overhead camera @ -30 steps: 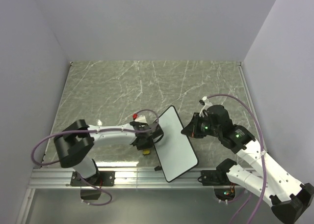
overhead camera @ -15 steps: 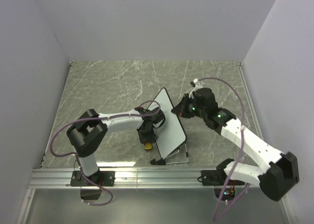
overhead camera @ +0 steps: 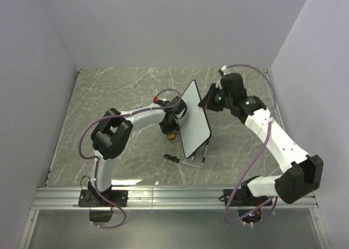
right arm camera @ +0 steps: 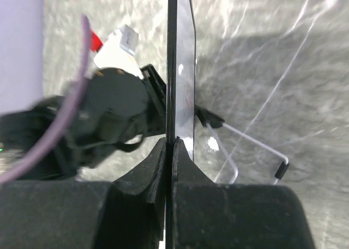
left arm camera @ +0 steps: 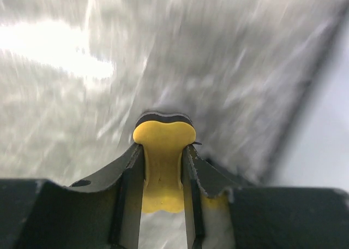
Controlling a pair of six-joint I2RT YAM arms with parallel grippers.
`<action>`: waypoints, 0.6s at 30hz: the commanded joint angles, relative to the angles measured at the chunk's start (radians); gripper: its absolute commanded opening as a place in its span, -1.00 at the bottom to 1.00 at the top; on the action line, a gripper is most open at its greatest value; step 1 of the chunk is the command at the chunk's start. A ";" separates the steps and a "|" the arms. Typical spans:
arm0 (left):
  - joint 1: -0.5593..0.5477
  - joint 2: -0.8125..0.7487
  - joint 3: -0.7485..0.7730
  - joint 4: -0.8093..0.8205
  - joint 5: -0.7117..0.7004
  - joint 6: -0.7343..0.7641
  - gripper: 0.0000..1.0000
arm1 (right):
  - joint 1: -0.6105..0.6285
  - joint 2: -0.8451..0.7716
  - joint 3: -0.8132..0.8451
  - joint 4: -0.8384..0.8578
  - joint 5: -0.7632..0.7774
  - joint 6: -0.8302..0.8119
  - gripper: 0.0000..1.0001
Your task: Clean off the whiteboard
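Reaching in from the left, the left gripper (overhead camera: 170, 130) was pinched on the yellow eraser (left arm camera: 163, 167), fingers pressed against its narrow waist, dark pad pointing away. Just to its right, near the middle of the marbled table (overhead camera: 109, 96), the whiteboard (overhead camera: 195, 118) was lifted and tipped up on edge. The face turned to the overhead camera showed no marks that could be made out. A wire stand (right arm camera: 255, 143) trailed from its lower end toward the surface. Further right, the right gripper (overhead camera: 209, 102) was clamped on the board's upper far edge, and the wrist view showed the panel edge-on, running straight out from between the closed fingers.

The board looked thin, stiff and light, with a glossy face likely to be slippery. Held by one pinch at the rim, it would probably pivot or slide under the eraser's push. The safer hold seemed to be deep on the black frame, well past the rounded corner, with the wiping pressure kept close to that grip.
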 commanded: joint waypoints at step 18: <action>0.222 -0.348 -0.161 0.094 -0.180 0.091 -0.99 | -0.043 -0.009 0.398 -0.248 0.190 0.226 -1.00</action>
